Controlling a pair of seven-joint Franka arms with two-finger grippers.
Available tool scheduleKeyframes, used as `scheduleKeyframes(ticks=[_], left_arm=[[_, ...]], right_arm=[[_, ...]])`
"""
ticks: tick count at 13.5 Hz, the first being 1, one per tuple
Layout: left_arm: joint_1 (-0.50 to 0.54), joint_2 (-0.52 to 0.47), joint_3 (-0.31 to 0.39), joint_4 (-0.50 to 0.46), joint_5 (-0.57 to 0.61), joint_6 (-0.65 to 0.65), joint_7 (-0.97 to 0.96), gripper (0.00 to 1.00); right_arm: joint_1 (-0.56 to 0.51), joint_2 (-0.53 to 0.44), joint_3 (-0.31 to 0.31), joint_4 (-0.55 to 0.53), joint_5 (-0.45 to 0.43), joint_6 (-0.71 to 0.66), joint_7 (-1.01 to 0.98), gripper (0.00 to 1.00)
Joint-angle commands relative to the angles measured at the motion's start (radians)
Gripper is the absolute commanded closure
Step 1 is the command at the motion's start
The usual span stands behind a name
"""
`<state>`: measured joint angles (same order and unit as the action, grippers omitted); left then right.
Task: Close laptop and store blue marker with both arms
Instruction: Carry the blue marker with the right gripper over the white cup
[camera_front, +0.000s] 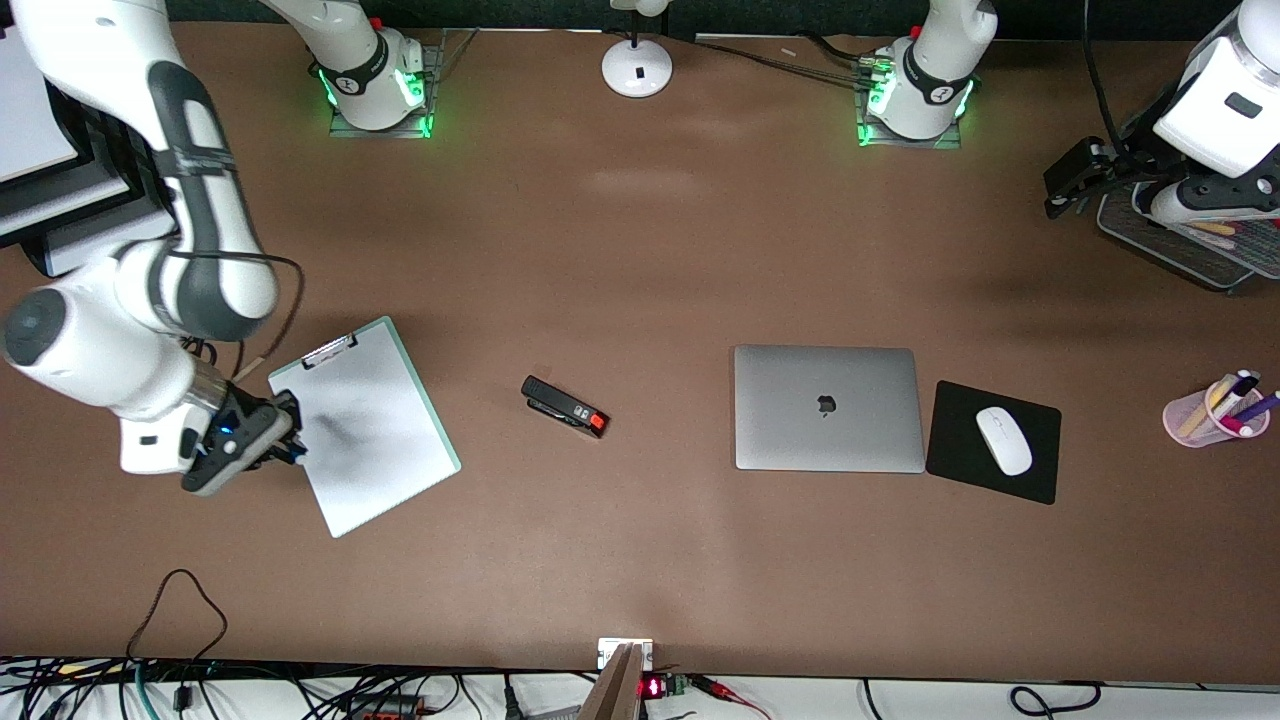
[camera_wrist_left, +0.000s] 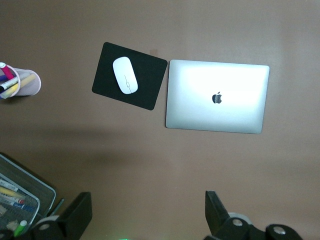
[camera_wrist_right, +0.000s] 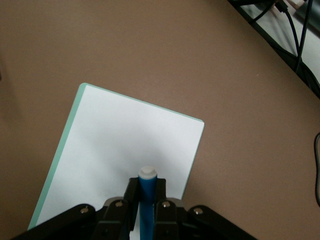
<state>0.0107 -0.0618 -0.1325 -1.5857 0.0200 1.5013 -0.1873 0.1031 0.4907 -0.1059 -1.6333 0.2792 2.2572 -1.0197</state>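
Note:
The laptop (camera_front: 826, 408) lies closed on the table, lid down with its apple logo up; the left wrist view shows it from above (camera_wrist_left: 217, 96). The blue marker (camera_wrist_right: 148, 200), white end forward, is clamped between the fingers of my right gripper (camera_wrist_right: 147, 192). In the front view that gripper (camera_front: 285, 437) hangs over the edge of the clipboard at the right arm's end of the table. My left gripper (camera_wrist_left: 147, 215) is open and holds nothing. It hovers high over bare table beside the mesh tray (camera_front: 1170, 245), at the left arm's end (camera_front: 1065, 190).
A white clipboard (camera_front: 370, 430) lies under the right gripper, with a black stapler (camera_front: 565, 407) between it and the laptop. Beside the laptop is a black mouse pad (camera_front: 950, 470) with a white mouse (camera_front: 1003, 440). A pink pen cup (camera_front: 1215, 410) stands near the left arm's end. A white lamp base (camera_front: 637, 67) sits between the arm bases.

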Motion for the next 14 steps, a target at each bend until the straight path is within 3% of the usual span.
scheduleKeyframes(ticks=[1, 9, 14], left_arm=[[-0.011, -0.026, 0.011, -0.028, 0.001, 0.040, 0.023, 0.00], [-0.023, -0.001, 0.004, -0.027, -0.014, 0.099, 0.085, 0.00], [-0.023, 0.017, -0.004, -0.017, -0.019, 0.109, 0.085, 0.00]], right_arm=[[-0.048, -0.057, 0.011, 0.004, 0.061, -0.050, -0.153, 1.00], [-0.140, -0.055, 0.006, 0.130, 0.297, -0.264, -0.594, 1.00], [-0.255, -0.046, 0.005, 0.135, 0.367, -0.425, -0.848, 1.00]])
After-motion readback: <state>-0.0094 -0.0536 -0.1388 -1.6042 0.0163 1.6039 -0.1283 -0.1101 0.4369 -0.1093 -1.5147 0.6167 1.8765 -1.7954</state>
